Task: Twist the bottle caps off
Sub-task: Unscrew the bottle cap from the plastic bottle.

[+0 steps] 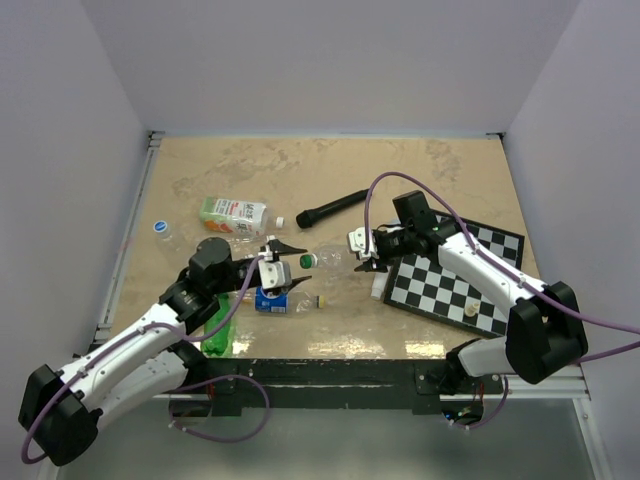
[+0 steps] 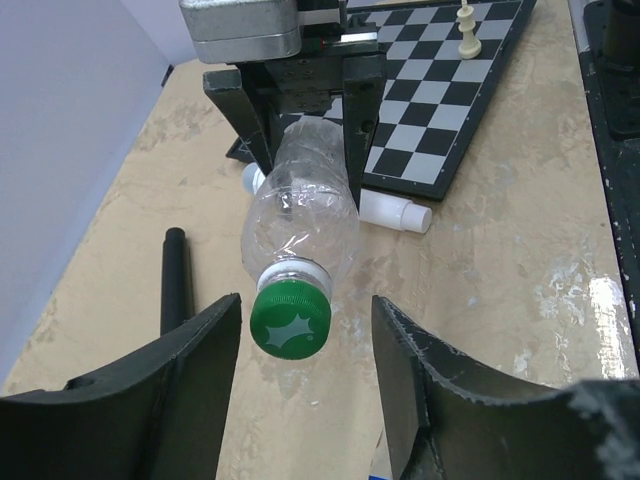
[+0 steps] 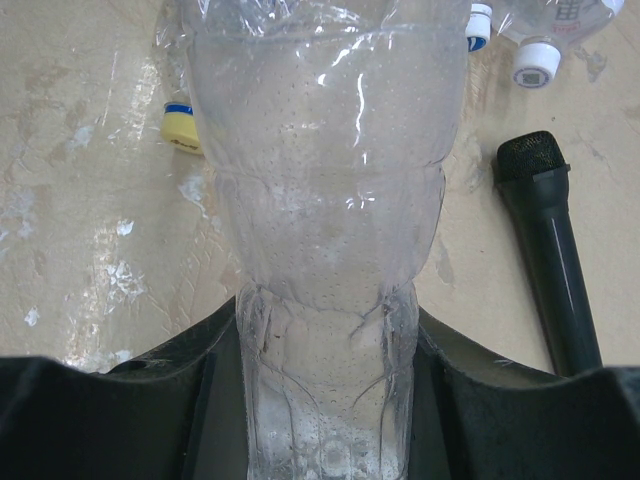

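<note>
My right gripper (image 1: 358,258) is shut on the base end of a clear crinkled bottle (image 1: 330,257) and holds it level above the table, neck pointing left. In the right wrist view the bottle (image 3: 320,200) is squeezed between the fingers (image 3: 325,400). Its green cap (image 1: 308,261) faces my left gripper (image 1: 285,262), which is open. In the left wrist view the green cap (image 2: 290,318) sits between my open left gripper's (image 2: 307,312) fingers, nearer the left one, touching neither. A Pepsi-labelled bottle (image 1: 272,298) with a yellow cap (image 1: 323,300) lies below.
A chessboard (image 1: 455,280) with a pale chess piece (image 1: 470,310) lies at the right. A black microphone (image 1: 330,208) lies behind the held bottle. A bottle with a white-and-green label (image 1: 232,212), a bright green bottle (image 1: 218,335), a clear bottle with a blue cap (image 1: 160,226) and a white cylinder (image 2: 395,212) lie around.
</note>
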